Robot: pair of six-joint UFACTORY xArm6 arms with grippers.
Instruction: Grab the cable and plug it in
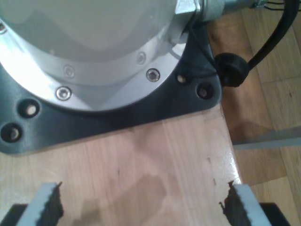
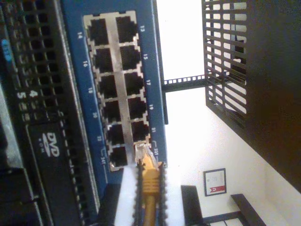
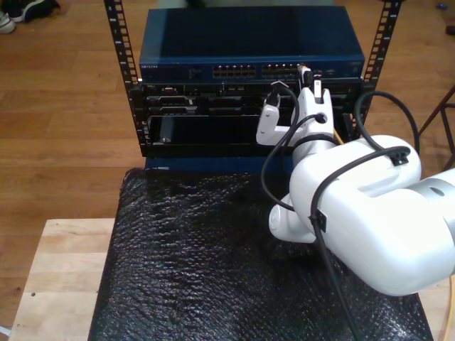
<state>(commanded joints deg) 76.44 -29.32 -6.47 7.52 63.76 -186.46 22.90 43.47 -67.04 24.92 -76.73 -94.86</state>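
Observation:
The cable [image 2: 149, 190] is thin and yellow-orange, and its clear plug [image 2: 142, 154] points at the blue network switch [image 2: 75, 56]. My second gripper [image 2: 148, 173] is shut on the cable just behind the plug. The plug's tip sits at the mouth of a port at the end of the port rows; I cannot tell whether it is seated. In the exterior view, my second gripper [image 3: 307, 77] reaches up to the switch [image 3: 249, 50] on the right part of its front, holding the cable [image 3: 305, 69]. My first gripper [image 1: 143, 205] is open over a wooden tabletop [image 1: 155, 160], with nothing between its fingers.
The switch sits in a black rack [image 3: 121, 64] above other black units. A black bubble-wrap mat [image 3: 192, 256] covers the table below. Thick black cables [image 3: 270, 163] loop around the white arm. An arm base plate [image 1: 117, 113] lies ahead of my first gripper, near the table's edge [image 1: 230, 141].

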